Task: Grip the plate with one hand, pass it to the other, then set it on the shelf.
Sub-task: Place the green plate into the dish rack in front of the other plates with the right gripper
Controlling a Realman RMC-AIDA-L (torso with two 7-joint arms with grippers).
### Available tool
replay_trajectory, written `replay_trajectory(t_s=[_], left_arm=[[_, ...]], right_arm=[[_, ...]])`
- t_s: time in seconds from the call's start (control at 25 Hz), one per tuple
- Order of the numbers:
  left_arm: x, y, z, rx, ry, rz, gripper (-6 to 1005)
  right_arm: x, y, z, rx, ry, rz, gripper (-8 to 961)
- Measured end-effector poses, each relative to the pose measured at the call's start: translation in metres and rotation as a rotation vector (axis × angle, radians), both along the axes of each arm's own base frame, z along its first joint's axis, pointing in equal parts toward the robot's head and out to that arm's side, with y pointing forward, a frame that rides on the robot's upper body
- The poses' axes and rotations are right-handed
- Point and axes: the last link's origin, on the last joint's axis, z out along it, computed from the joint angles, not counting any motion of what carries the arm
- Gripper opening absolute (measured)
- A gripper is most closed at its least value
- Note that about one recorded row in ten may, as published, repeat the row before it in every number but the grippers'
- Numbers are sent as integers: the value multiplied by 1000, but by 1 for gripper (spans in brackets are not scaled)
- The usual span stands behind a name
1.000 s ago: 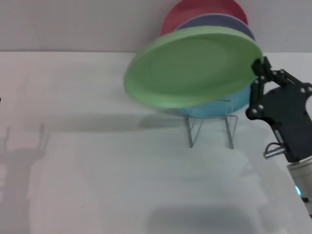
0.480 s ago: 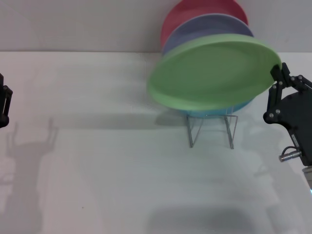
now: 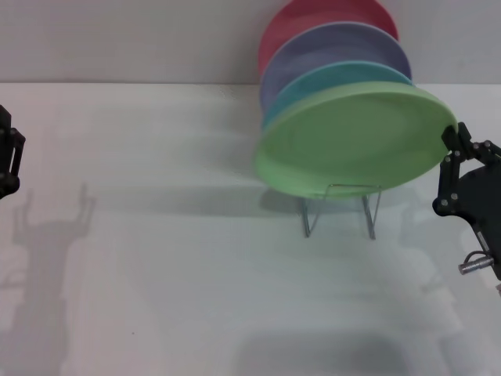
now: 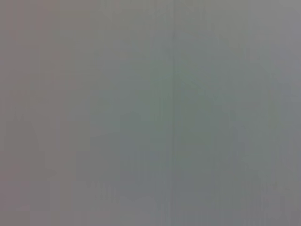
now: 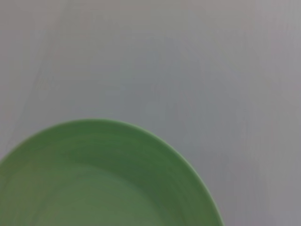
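Observation:
The light green plate (image 3: 356, 139) hangs tilted just above the front of the silver wire shelf (image 3: 338, 207). My right gripper (image 3: 452, 139) is shut on the plate's right rim. The right wrist view shows the same green plate (image 5: 103, 183) from close up over the white table. At the far left edge of the head view, well away from the plate, is my left gripper (image 3: 8, 153). The left wrist view shows only a blank grey surface.
Three other plates lean in the shelf behind the green one: turquoise-blue (image 3: 329, 78), lavender (image 3: 337, 47) and red (image 3: 313, 19). A pale wall stands behind the white table (image 3: 172, 258).
My right gripper has carried the green plate to the right and lower, from left of the shelf to just over its front. The left gripper has come into view at the far left.

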Motion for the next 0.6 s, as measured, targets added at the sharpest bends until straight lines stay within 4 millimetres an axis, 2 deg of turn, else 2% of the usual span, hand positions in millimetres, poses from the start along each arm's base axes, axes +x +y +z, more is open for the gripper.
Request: replay_trajectory(t_s=[0.6], left_arm=[[1, 1, 1, -1, -17, -1, 832]], right_arm=[[18, 2, -4, -51, -39, -75, 16]])
